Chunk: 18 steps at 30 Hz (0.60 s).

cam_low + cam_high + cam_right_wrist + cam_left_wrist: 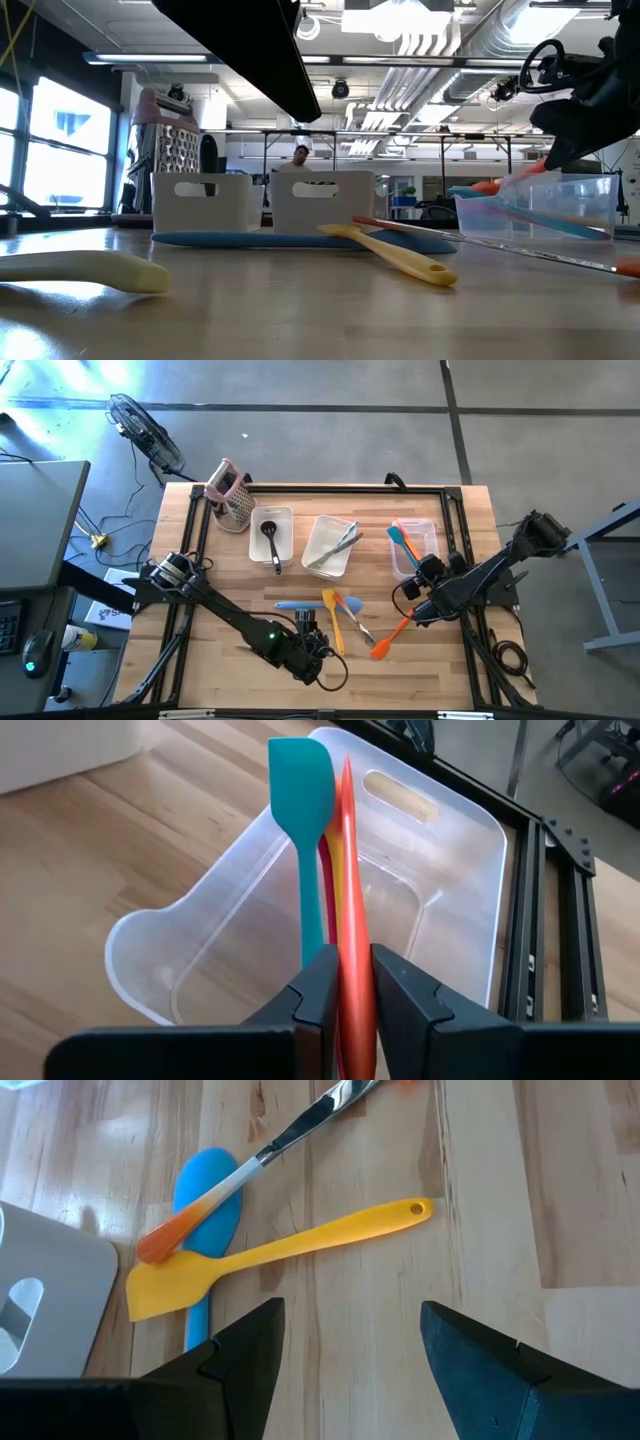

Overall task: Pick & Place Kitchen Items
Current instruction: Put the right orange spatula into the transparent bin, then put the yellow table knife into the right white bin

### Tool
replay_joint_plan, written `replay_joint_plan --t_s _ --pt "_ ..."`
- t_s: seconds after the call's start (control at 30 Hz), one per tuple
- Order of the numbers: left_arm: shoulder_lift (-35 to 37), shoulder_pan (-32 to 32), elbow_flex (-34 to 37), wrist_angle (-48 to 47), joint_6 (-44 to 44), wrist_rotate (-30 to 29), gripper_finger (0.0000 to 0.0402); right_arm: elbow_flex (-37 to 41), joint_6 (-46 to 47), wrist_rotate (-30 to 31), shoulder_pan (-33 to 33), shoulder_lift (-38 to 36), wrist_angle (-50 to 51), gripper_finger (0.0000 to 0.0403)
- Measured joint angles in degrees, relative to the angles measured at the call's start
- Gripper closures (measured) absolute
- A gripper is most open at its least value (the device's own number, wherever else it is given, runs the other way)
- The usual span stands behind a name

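My right gripper (pixel 358 995) is over the near end of the right clear bin (pixel 432 532), shut on an orange spatula (pixel 352 890). A teal spatula (pixel 303 840) and red and yellow ones lie in that bin. A yellow spatula (pixel 290 1240), a blue one (pixel 205 1190) and an orange-tipped, metal-handled utensil (pixel 250 1165) lie crossed at the table's middle. Another orange spatula (pixel 393 634) lies to their right. My left gripper (pixel 350 1340) hangs open above the table, just to the left of the yellow spatula. The left bin holds a black ladle (pixel 272 540) and the middle bin holds metal tongs (pixel 335 546). My right gripper pinches the orange spatula's shaft (pixel 357 955) between its two fingers. The fingers slant down toward the bin and lie along the spatula. It reaches forward over the bin beside the teal one, and its far end (pixel 346 775) is by the bin's far wall. Whether it rests there I cannot tell.
A metal box grater with a pink handle (pixel 232 495) stands at the table's far left corner. A black frame rail (pixel 530 920) runs along the table's right side. A pale utensil (pixel 95 268) lies close to the low camera. A fan (pixel 150 435) stands on the floor beyond the table.
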State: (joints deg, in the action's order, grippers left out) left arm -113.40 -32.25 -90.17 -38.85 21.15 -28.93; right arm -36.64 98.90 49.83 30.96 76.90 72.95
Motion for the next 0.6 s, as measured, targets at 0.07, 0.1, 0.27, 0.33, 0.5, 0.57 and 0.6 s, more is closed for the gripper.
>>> replay_joint_plan --t_s 0.07,0.1,0.27,0.33,0.5,0.57,0.6 --pt "0.0 0.0 0.0 0.0 0.1 0.0 0.0174 0.0 -0.1 -0.4 0.0 0.0 0.0 0.0355" --pt "0.0 0.0 0.0 0.0 0.1 0.0 0.0174 0.0 -0.1 -0.4 0.0 0.0 0.1 0.0356" --pt "0.0 0.0 0.0 0.1 0.1 0.0 0.0174 0.0 -0.2 -0.4 0.0 0.0 0.1 0.0355" --pt "0.0 0.0 0.0 0.1 0.1 0.0 0.0174 0.0 -0.2 -0.8 0.0 0.0 0.0 0.0348" --pt "0.0 0.0 0.0 0.1 0.1 -0.1 0.0174 0.0 -0.2 -1.5 0.0 0.0 0.1 0.0312" --pt "0.0 0.0 0.0 0.2 0.1 -0.1 0.0174 0.0 -0.2 -2.1 0.0 0.0 0.1 0.0292" --pt "0.0 0.0 0.0 0.2 0.1 -0.2 0.0174 0.0 -0.2 -2.4 0.0 0.0 0.0 0.0281"
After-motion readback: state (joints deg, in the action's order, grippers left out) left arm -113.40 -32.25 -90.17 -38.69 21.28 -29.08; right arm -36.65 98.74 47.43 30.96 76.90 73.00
